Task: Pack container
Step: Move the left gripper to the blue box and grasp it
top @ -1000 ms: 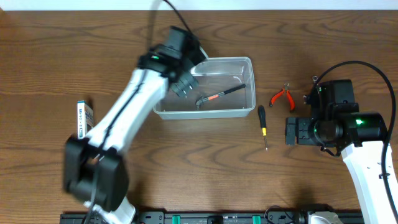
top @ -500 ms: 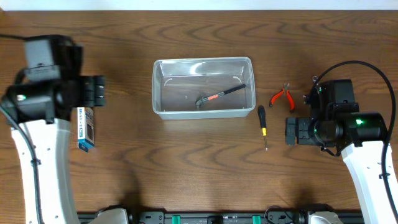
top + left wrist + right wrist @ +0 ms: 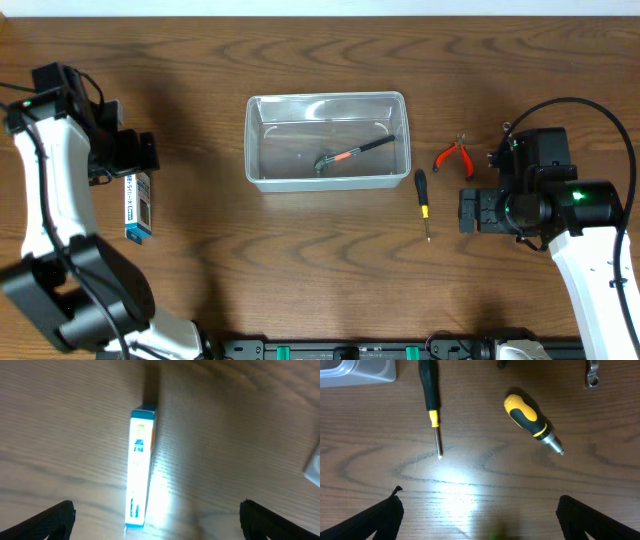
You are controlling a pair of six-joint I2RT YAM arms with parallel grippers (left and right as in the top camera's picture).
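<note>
Packing the container: left gripper hovers wide-jawed over the box, likely needing descent and squeeze; right gripper also wide.

- The desk is brown wood with a wavy grain running along its length.
- A pale strip lies beyond its far edge.
- A black rail with green clips lines the near edge.
- Bright glare sits on the wood in both wrist views.
</note>
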